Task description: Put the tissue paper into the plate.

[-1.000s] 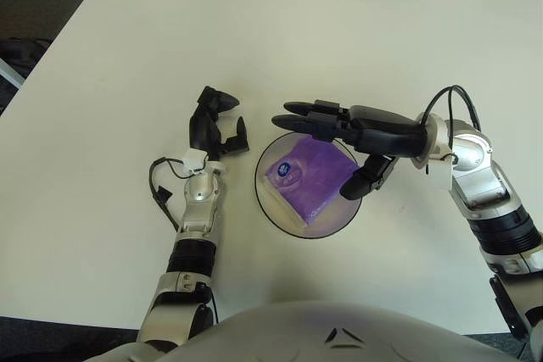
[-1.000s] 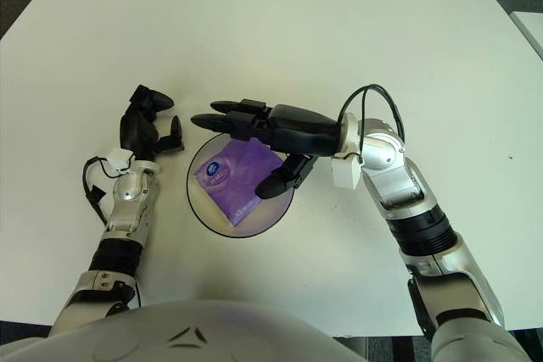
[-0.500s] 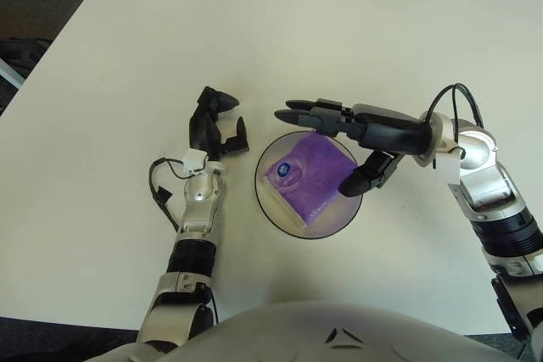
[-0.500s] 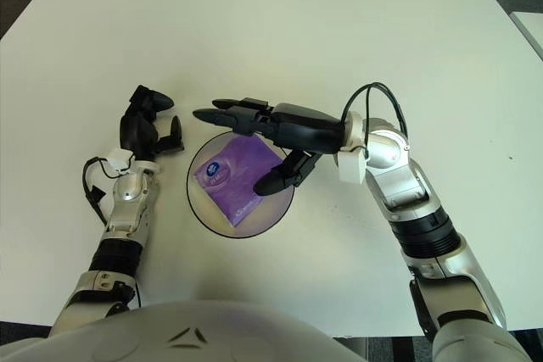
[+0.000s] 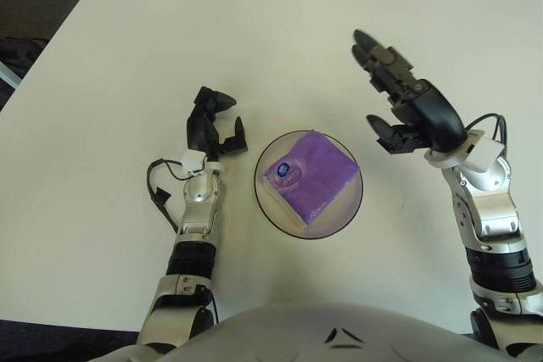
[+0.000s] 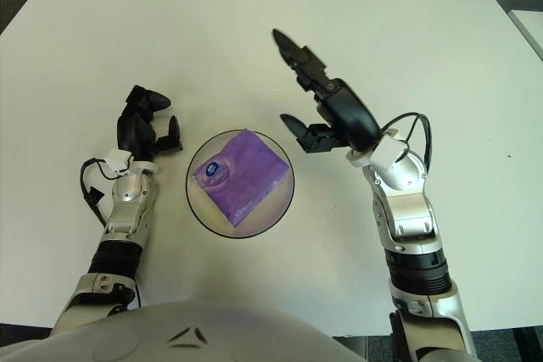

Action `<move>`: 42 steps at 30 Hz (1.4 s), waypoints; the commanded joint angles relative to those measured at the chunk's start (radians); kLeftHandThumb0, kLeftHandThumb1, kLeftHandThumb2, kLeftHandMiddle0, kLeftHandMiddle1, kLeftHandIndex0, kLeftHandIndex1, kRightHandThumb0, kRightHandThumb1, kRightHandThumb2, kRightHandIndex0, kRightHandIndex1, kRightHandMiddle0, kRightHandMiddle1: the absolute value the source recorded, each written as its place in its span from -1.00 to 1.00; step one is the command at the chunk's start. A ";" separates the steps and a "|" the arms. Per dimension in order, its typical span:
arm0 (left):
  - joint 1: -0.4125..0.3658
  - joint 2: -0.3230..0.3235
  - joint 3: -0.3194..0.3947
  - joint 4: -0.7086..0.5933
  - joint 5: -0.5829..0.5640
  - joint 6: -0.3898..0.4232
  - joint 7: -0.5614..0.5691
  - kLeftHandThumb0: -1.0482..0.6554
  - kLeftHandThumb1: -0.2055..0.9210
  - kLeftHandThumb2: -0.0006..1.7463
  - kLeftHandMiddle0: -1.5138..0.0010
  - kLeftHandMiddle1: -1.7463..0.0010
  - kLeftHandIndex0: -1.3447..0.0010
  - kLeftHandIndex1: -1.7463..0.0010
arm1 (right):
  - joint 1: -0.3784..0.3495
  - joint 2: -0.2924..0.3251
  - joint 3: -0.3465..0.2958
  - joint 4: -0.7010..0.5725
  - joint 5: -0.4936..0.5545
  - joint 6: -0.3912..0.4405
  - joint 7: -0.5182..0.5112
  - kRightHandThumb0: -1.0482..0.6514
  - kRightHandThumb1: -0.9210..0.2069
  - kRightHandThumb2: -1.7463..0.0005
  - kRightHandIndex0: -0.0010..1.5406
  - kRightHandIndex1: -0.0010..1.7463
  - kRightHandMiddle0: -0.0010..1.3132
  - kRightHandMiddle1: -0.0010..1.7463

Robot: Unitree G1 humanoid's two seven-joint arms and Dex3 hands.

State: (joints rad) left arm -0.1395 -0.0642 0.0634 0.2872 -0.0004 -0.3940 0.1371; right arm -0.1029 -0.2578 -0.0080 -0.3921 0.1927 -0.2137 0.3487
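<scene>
A purple tissue pack (image 5: 309,177) lies flat inside the clear, dark-rimmed round plate (image 5: 353,207) at the table's middle front; it also shows in the right eye view (image 6: 240,174). My right hand (image 5: 399,99) is raised to the right of the plate, clear of the pack, with its fingers spread and empty. My left hand (image 5: 212,125) rests just left of the plate, fingers relaxed and holding nothing.
The white table (image 5: 127,57) spreads around the plate. Its far edge meets dark floor at the top. A black cable (image 5: 158,188) loops beside my left wrist.
My right hand has lifted off the plate and swung back to the right, away from the tissue pack. The pack stays in the plate. The left hand has not moved.
</scene>
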 commanded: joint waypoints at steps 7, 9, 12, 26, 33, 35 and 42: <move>0.137 -0.016 -0.021 0.082 0.010 0.028 -0.014 0.22 -0.49 0.83 -0.07 -0.97 0.20 -1.00 | 0.133 0.265 -0.028 0.044 -0.080 -0.127 -0.269 -0.38 -0.72 -0.39 -0.86 0.37 -1.00 0.65; 0.138 -0.017 -0.021 0.082 0.009 0.027 -0.014 0.22 -0.50 0.83 -0.08 -0.97 0.19 -1.00 | 0.145 0.298 -0.033 0.037 -0.099 -0.112 -0.315 -0.35 -0.69 -0.44 -0.82 0.41 -0.99 0.73; 0.139 -0.020 -0.023 0.077 0.008 0.030 -0.013 0.22 -0.51 0.84 -0.08 -0.97 0.19 -1.00 | 0.157 0.338 -0.033 0.025 -0.130 -0.093 -0.373 -0.31 -0.64 -0.50 -0.77 0.46 -0.91 0.81; 0.141 -0.029 -0.034 0.063 0.025 0.057 0.007 0.22 -0.51 0.84 -0.10 -0.96 0.20 -1.00 | 0.150 0.364 -0.065 0.116 -0.101 -0.113 -0.426 -0.22 -0.58 -0.07 -0.60 0.46 -0.53 0.98; 0.136 -0.027 -0.034 0.071 0.020 0.051 -0.001 0.22 -0.50 0.84 -0.09 -0.97 0.20 -1.00 | 0.138 0.376 -0.079 0.169 -0.089 -0.142 -0.433 -0.20 -0.69 0.11 -0.55 0.44 -0.56 1.00; 0.135 -0.026 -0.033 0.075 0.018 0.046 -0.005 0.22 -0.50 0.83 -0.08 -0.97 0.20 -1.00 | 0.138 0.382 -0.082 0.182 -0.084 -0.141 -0.436 -0.20 -0.75 0.17 -0.55 0.44 -0.59 1.00; 0.134 -0.023 -0.031 0.081 0.015 0.041 -0.009 0.22 -0.50 0.84 -0.08 -0.98 0.19 -1.00 | 0.152 0.409 -0.077 0.220 -0.097 -0.122 -0.477 -0.19 -0.85 0.26 -0.51 0.44 -0.64 1.00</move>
State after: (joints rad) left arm -0.1147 -0.0783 0.0386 0.2635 0.0086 -0.3824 0.1351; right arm 0.0357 0.1147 -0.0863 -0.1883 0.0978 -0.3370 -0.1087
